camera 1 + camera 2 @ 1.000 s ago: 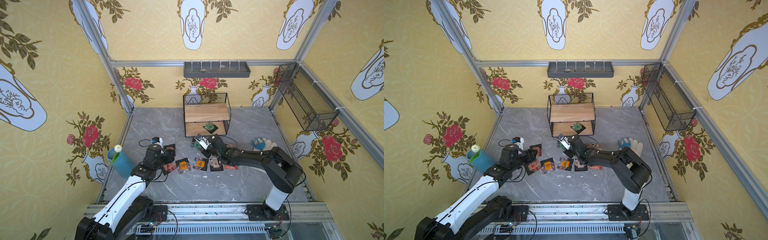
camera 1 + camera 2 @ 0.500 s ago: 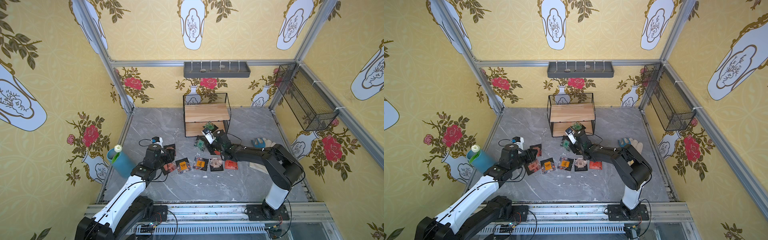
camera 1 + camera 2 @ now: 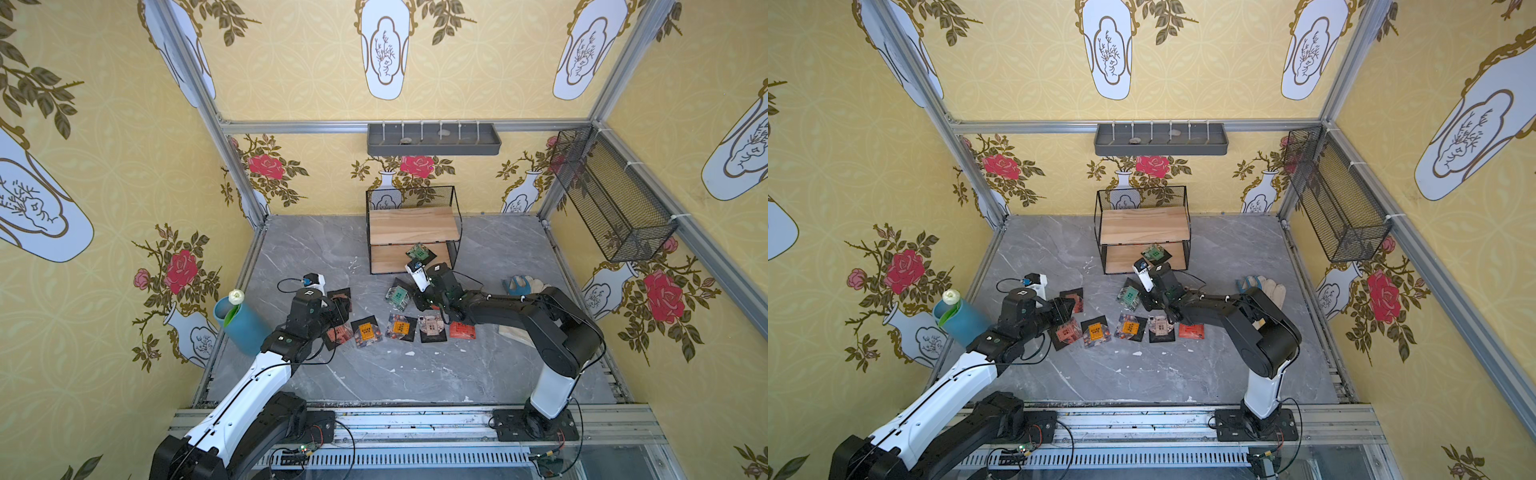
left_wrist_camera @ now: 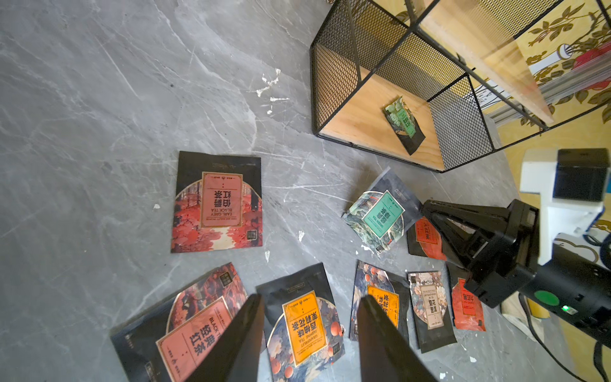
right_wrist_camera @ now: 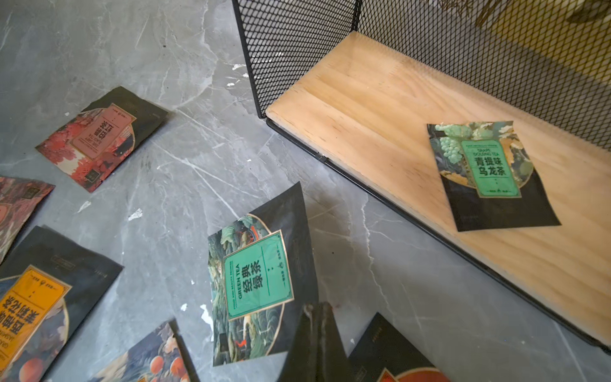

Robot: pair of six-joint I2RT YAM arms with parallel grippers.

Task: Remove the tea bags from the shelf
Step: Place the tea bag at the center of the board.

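**Far from cleared, many left**

Lying on lower board of two-tier shelf (image 3: 413, 226) of light wood and black wire: green-fronted square tea bag (image 5: 489, 172). Scattered on grey marbled counter (image 3: 478, 374) at shelf's 6 o'clock in both top views: red, orange, green sachets (image 3: 432, 328). Above orange sachet (image 4: 305, 325), left hand (image 4: 310, 299) half-wide, empty. Beside green counter sachet (image 5: 258, 274), right hand (image 5: 316, 309) pinched shut, holding that sachet's edge.
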